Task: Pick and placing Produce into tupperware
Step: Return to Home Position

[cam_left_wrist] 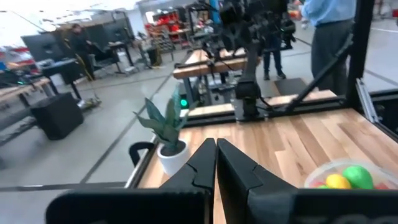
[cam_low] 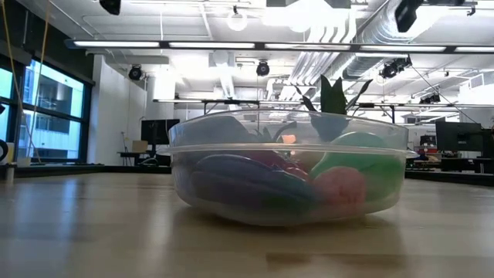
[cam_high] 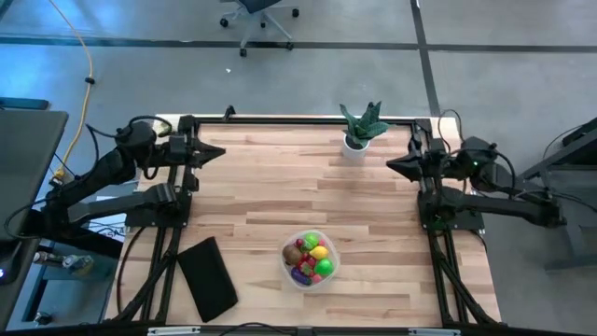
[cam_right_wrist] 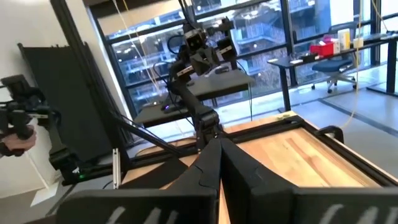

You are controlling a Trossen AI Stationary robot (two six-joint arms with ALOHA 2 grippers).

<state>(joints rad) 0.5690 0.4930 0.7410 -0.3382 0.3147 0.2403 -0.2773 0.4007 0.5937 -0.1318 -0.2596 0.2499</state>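
Holding our left gripper (cam_high: 216, 152) and right gripper (cam_high: 394, 163) closed at opposite table (cam_high: 261, 187) sides; produce (cam_high: 312, 257) lying in tupperware (cam_high: 308, 233), well apart from both.

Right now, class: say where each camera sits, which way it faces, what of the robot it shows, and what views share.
High: above the table, looking straight down; shows both arms, left arm's fingers, right arm's fingers.
Low: at table-top height, looking level at the tupperware; no arm clearly shows.
Left wrist: past its own shut fingers towards the right arm.
Right wrist: past its own shut fingers towards the left arm.
Shared: high, low and left wrist all see tupperware and plant.
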